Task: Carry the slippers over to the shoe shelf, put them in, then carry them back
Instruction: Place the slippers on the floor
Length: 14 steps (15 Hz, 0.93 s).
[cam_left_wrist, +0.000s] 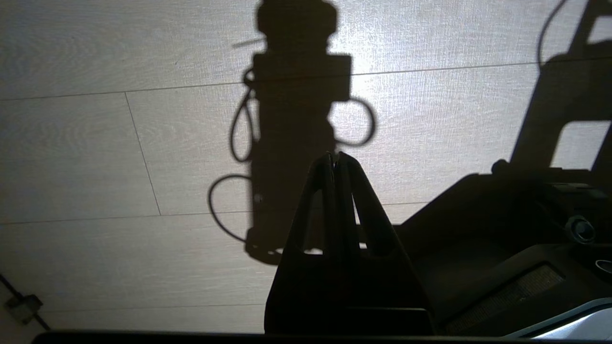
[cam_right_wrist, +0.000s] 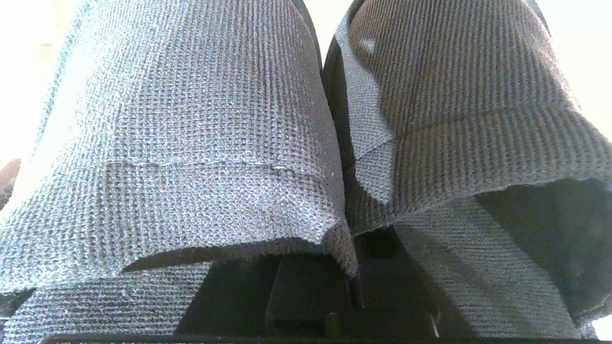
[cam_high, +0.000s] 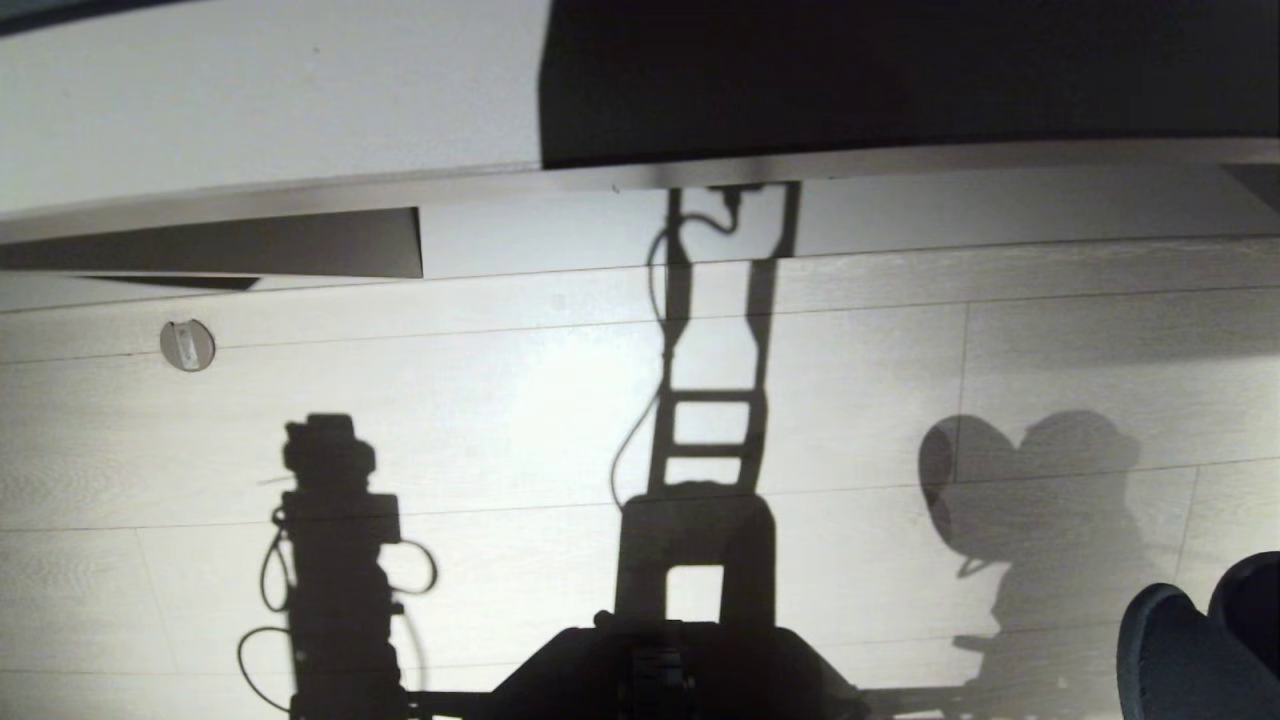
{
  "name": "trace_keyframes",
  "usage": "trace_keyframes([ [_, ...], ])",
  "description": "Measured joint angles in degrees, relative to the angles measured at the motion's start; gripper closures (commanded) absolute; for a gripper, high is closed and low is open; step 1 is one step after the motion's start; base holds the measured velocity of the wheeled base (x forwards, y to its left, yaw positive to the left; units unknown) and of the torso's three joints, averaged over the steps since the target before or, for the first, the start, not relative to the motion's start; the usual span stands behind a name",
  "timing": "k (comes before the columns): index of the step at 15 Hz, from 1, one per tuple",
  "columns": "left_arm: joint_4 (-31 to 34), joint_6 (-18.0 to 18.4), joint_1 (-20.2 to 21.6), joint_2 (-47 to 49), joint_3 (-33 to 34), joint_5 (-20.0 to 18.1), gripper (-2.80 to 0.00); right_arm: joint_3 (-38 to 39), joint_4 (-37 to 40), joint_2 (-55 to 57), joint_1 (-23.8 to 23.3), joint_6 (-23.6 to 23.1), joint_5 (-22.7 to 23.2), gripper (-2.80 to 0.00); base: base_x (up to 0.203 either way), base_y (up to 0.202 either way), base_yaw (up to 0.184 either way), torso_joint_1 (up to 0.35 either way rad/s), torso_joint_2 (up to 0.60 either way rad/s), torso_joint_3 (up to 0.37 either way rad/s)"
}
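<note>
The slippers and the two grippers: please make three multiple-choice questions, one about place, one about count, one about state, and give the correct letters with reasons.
1. Where in the head view do the slippers appear?
A. top left
B. bottom right corner
C. centre

2. How many slippers fill the right wrist view?
A. one
B. two
C. three

3. How do the fingers of the left gripper stand?
A. wide apart
B. closed around a slipper
C. shut, with nothing between them

Answers: 1 B, dark rounded toes show at that corner. 2 B, two grey knit slippers lie side by side, pinched at their inner edges by the right gripper. 3 C, the tips meet above the bare floor.
</note>
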Motion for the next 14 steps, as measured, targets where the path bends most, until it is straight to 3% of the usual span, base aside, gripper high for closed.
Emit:
trace_keyframes([
  [14, 0.01, 0.00, 0.00, 0.00, 0.00, 0.00, 0.00, 0.02, 0.20, -0.57, 0.00, 1.87, 0.02, 0.00, 0.000, 0.000, 0.000, 0.000, 0.00, 0.000],
])
